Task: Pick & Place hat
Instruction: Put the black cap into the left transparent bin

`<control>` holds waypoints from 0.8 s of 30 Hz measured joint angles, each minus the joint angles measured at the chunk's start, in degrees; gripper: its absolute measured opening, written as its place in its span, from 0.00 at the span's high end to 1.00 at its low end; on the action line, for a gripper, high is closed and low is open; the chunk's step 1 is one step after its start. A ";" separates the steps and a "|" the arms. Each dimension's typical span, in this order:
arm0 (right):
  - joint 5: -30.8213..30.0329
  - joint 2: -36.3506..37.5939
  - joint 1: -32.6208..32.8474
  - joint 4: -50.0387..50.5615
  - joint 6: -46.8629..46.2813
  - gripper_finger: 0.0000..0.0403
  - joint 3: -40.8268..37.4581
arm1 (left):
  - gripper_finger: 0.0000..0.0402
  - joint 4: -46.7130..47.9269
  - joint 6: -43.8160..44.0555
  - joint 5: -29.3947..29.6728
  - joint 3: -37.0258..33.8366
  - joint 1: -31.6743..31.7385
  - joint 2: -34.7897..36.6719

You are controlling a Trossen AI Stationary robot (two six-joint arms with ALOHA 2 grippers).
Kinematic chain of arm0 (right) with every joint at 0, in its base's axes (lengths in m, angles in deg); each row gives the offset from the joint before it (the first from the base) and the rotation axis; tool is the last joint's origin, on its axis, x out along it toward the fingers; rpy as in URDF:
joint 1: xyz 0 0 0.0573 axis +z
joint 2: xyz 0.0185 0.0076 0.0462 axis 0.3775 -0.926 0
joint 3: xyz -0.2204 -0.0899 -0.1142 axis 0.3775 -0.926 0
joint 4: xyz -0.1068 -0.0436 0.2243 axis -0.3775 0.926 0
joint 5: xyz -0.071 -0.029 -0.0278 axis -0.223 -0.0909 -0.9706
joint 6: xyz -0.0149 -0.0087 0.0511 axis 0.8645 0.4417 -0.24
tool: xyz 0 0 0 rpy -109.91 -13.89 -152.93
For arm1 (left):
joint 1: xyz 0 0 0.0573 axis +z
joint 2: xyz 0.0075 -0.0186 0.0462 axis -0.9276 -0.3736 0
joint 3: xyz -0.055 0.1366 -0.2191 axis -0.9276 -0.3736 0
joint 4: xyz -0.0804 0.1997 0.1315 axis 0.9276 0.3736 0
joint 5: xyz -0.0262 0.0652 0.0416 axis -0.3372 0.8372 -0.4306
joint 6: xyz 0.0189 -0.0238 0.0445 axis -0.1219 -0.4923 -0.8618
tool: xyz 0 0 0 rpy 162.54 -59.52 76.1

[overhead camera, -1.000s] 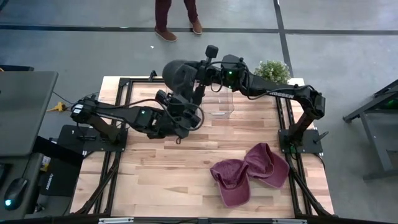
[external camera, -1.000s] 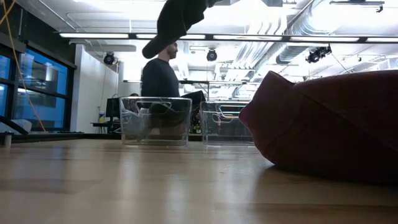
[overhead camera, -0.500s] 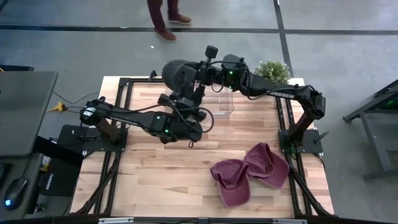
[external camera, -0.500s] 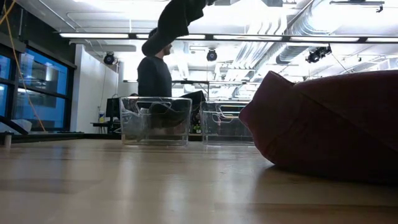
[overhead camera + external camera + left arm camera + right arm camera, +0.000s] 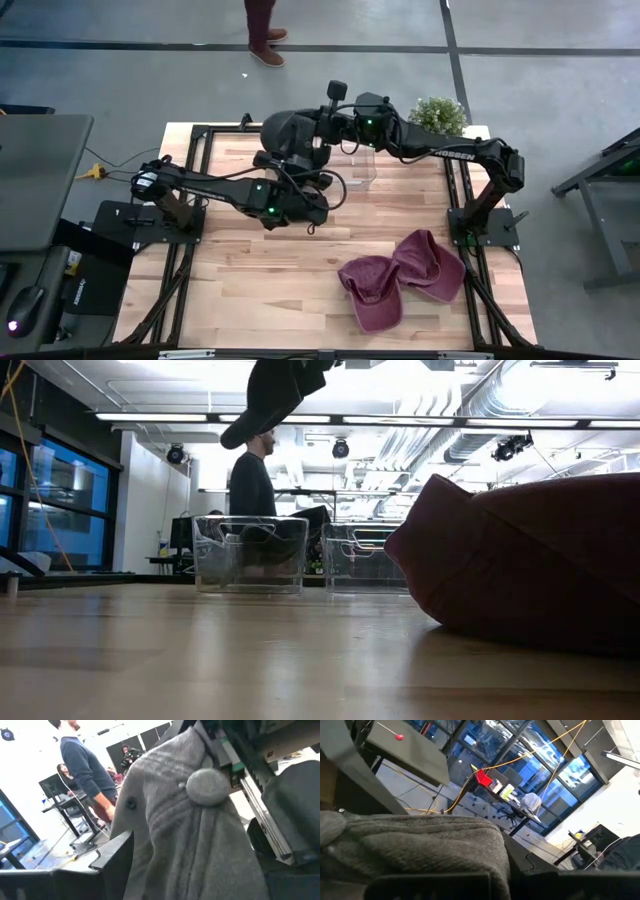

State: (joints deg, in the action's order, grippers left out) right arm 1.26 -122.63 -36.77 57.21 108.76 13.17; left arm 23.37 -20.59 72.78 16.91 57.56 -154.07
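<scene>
Spanning most of the high view, a wooden desk is seen with both dark arms reaching toward its far middle. The right arm is stretched from the desk's right side, and a grey hat is held up in the air by the right tool, which is closed on the hat's fabric; in the low view the hat is seen hanging well above the desk. Two clear bins are set side by side at the far edge, the left bin lying below the raised hat and the right bin just beside it. The left tool is placed just beneath and in front of the hat; how far its fingers are parted cannot be told. Two maroon hats are left touching each other near the desk's front right. A small potted plant is set at the far right corner. A person is seen standing beyond the desk.
</scene>
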 joint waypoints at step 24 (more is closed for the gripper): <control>0.66 3.06 0.79 13.07 1.09 1.00 0.00 | 0.90 -0.95 -6.13 -0.14 0.02 0.01 0.07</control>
State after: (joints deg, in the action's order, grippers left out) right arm 1.91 -119.57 -35.98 70.27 109.85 13.17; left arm 22.42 -26.72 72.63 16.93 57.56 -154.01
